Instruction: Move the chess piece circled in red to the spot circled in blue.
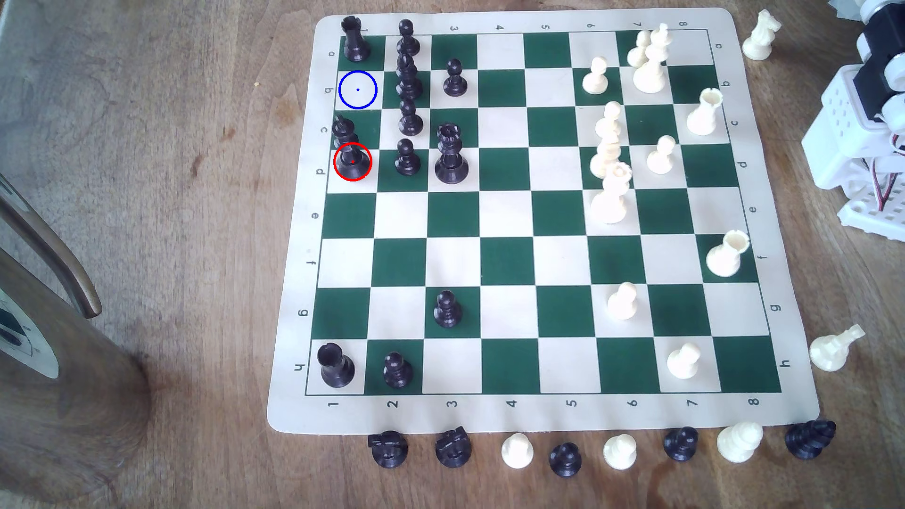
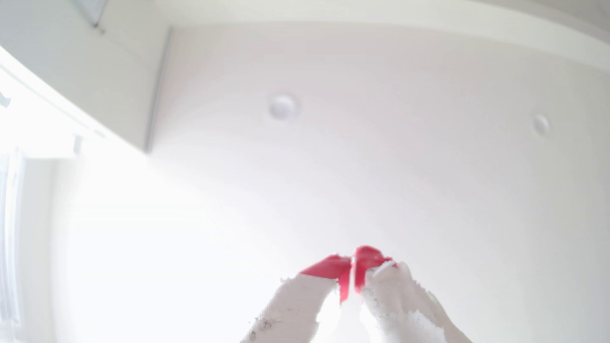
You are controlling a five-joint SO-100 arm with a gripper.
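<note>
The chess piece circled in red (image 1: pixel 351 164) is a tall black piece standing on a cream square in the board's column 1, at the exterior view's left, with its slim head leaning up the picture. Two squares further back in that column is the spot circled in blue (image 1: pixel 358 89), a bare cream square. My white arm (image 1: pixel 867 127) is folded up off the board at the exterior view's right edge, far from both. In the wrist view my gripper (image 2: pixel 353 265) points at a white ceiling, its red-tipped fingers (image 2: pixel 330 267) pressed together with nothing between them.
A black rook (image 1: pixel 355 41) stands just behind the blue-ringed square, and black pawns (image 1: pixel 409 83) fill column 2 beside it. A tall crowned black piece (image 1: pixel 450 156) stands in column 3. White pieces (image 1: pixel 609 161) crowd columns 6 to 8. Loose pieces (image 1: pixel 565 457) line the mat's near edge. A grey metal object (image 1: pixel 59 318) is at the left.
</note>
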